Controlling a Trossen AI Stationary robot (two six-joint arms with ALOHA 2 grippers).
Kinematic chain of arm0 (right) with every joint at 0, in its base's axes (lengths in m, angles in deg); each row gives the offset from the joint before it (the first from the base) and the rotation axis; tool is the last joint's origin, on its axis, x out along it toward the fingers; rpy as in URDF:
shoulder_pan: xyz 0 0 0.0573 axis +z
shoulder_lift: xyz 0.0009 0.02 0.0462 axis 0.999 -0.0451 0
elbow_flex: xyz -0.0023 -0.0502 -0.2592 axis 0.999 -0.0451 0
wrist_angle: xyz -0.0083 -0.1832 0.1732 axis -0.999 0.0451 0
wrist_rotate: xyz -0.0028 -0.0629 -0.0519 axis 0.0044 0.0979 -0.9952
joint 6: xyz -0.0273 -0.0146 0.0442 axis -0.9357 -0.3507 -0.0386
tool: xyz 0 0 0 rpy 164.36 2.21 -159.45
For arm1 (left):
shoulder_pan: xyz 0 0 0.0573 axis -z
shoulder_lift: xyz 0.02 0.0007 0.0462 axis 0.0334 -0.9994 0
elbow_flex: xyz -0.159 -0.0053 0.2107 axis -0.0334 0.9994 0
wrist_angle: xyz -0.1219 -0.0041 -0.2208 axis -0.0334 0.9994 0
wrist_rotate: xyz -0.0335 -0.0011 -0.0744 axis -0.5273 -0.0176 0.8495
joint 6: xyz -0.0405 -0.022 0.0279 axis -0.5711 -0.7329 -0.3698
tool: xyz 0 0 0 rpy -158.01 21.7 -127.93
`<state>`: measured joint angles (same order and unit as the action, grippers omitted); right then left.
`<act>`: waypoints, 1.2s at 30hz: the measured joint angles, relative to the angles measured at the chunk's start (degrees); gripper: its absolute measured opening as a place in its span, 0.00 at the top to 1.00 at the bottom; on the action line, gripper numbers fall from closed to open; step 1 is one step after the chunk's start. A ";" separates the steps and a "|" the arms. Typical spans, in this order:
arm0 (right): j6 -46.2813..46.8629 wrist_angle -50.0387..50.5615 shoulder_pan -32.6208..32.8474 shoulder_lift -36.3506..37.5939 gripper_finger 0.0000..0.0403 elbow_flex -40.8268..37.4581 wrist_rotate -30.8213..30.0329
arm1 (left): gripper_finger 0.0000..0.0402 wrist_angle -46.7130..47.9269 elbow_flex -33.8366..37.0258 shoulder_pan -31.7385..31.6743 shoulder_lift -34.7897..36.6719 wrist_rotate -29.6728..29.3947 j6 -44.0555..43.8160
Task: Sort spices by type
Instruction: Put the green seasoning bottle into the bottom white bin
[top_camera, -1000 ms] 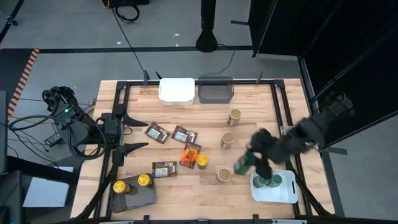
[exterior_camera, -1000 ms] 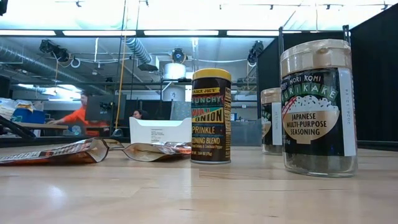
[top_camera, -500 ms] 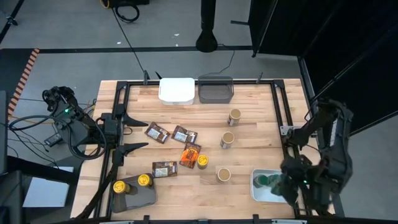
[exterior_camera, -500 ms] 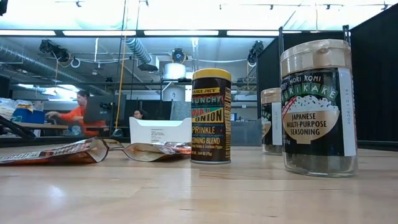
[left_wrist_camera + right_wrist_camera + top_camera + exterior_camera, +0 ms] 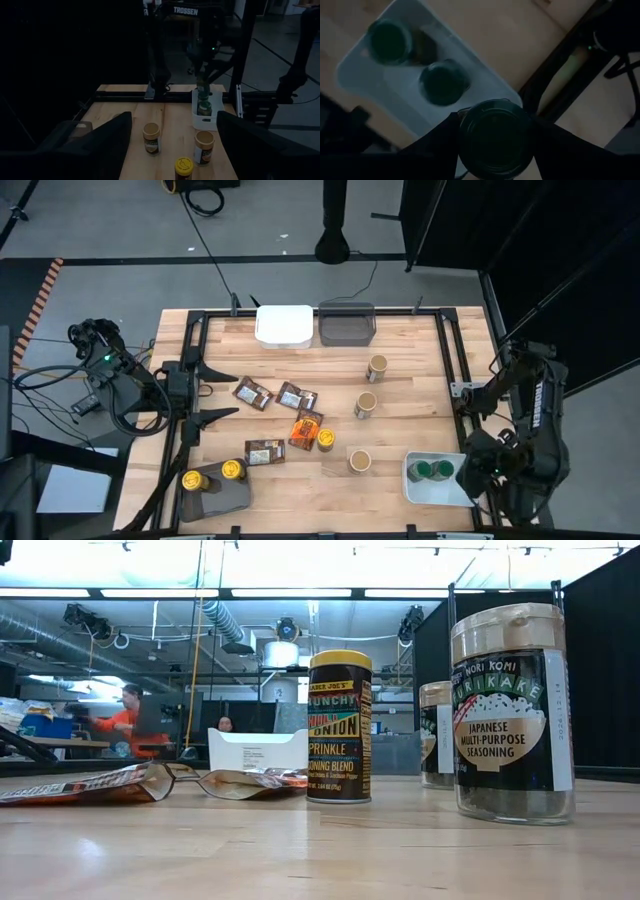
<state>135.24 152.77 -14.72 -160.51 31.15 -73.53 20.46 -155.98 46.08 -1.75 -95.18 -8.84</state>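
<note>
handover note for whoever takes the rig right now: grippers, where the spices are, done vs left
Right gripper: shut on a green-lid jar, held above the white tray at the table's near right corner.
Left gripper: open, parked at the left edge.
Done: two green-lid jars in that white tray; two yellow-lid jars on the grey tray near left.
Left: set the held jar down; one yellow-lid jar and three tan-lid jars loose mid-table; four packets loose left of centre. A white tray and a grey tray at the far edge hold nothing.
</note>
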 joint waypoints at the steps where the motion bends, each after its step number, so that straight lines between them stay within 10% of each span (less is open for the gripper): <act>1: -0.07 -0.03 -0.38 0.00 0.48 -0.79 -0.25 | 0.26 0.00 0.00 0.00 0.00 0.00 0.00; 30: -0.04 -11.70 -2.03 -0.03 0.48 -13.61 -0.96 | 0.26 0.02 0.00 0.00 -0.02 -1.57 0.00; 36: -0.36 -12.04 -3.09 0.04 0.19 -13.57 -0.97 | 0.26 0.01 0.00 0.00 -0.02 -1.57 0.00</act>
<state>134.87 140.73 -17.81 -160.46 17.58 -74.50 20.47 -155.98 46.08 -1.77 -96.75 -8.84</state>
